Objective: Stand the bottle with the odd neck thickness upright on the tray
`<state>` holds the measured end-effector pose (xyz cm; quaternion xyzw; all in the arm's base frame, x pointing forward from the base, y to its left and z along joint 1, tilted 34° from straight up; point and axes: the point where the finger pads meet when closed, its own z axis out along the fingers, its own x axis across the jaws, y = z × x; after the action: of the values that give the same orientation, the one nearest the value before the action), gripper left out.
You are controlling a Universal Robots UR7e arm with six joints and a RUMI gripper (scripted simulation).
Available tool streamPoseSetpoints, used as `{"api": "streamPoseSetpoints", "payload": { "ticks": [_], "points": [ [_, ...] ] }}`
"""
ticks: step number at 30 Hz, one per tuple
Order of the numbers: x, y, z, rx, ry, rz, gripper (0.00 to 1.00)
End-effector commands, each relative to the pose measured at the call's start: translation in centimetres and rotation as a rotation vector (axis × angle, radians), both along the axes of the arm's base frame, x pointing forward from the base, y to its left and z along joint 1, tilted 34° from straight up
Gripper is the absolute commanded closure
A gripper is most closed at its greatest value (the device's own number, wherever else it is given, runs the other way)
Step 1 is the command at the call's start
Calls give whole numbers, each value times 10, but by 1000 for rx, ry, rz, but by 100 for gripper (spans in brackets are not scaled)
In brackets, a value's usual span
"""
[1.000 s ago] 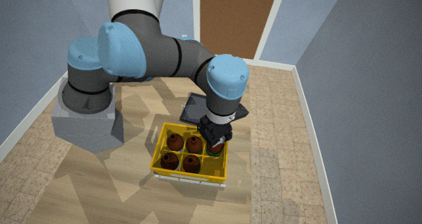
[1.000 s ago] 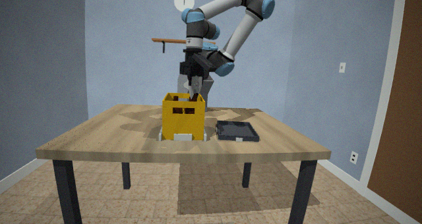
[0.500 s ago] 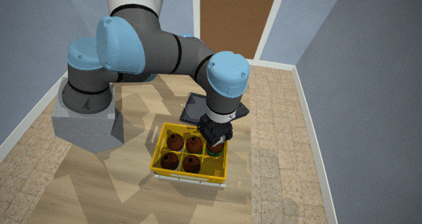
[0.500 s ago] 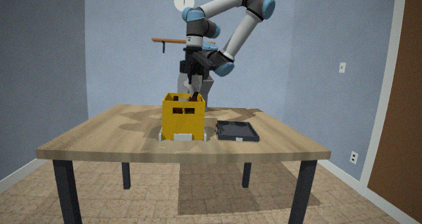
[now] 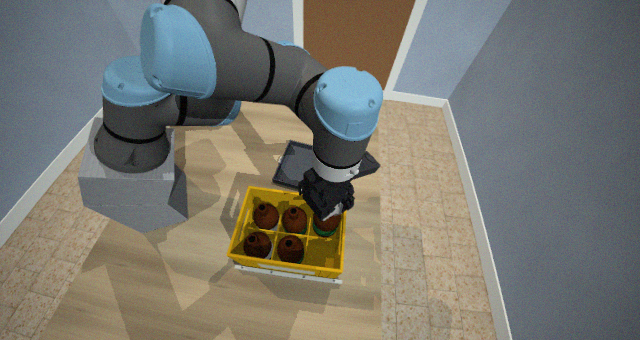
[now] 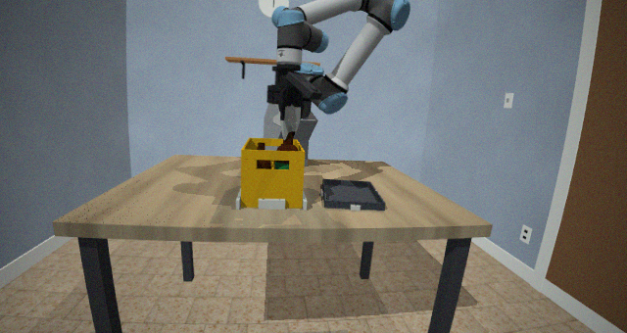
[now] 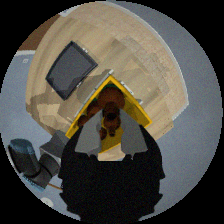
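Note:
My gripper [image 5: 332, 212] [image 6: 290, 131] [image 7: 111, 109] is shut on the neck of a brown bottle [image 5: 327, 225] [image 6: 287, 148]. That bottle is over the far right compartment of the yellow crate [image 5: 320, 271] [image 6: 271, 186] as the top view shows it. Its shoulder stands above the rim, its green label shows, and its neck leans slightly in the exterior view. Four other bottles stand lower in the crate: two at the back [image 5: 265, 216] [image 5: 294, 220] and two in front [image 5: 257, 246] [image 5: 290, 250]. The dark tray [image 5: 295, 164] [image 6: 353, 192] [image 7: 71, 71] bears nothing that I can see. The fingers hide the held neck's thickness.
The crate's near right compartment in the top view is empty. White brackets [image 5: 287, 274] [image 6: 271, 204] sit along the crate's foot. The tray lies beside the crate, partly under the arm in the top view. Crate walls and dividers surround the held bottle's lower part.

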<state>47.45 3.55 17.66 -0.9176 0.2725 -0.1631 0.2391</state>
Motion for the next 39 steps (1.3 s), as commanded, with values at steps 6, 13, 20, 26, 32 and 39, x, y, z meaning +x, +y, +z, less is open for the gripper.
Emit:
{"api": "streamPoseSetpoints", "payload": {
  "ticks": [6,13,20,26,32,39],
  "points": [
    [-4,-4,9,0,-1,0,100],
    [-6,-5,13,0,-1,0,100],
    [-8,-7,15,0,-1,0,100],
    [-8,-7,16,0,-1,0,100],
    [-8,-7,16,0,-1,0,100],
    [-8,-7,16,0,-1,0,100]
  ]
}}
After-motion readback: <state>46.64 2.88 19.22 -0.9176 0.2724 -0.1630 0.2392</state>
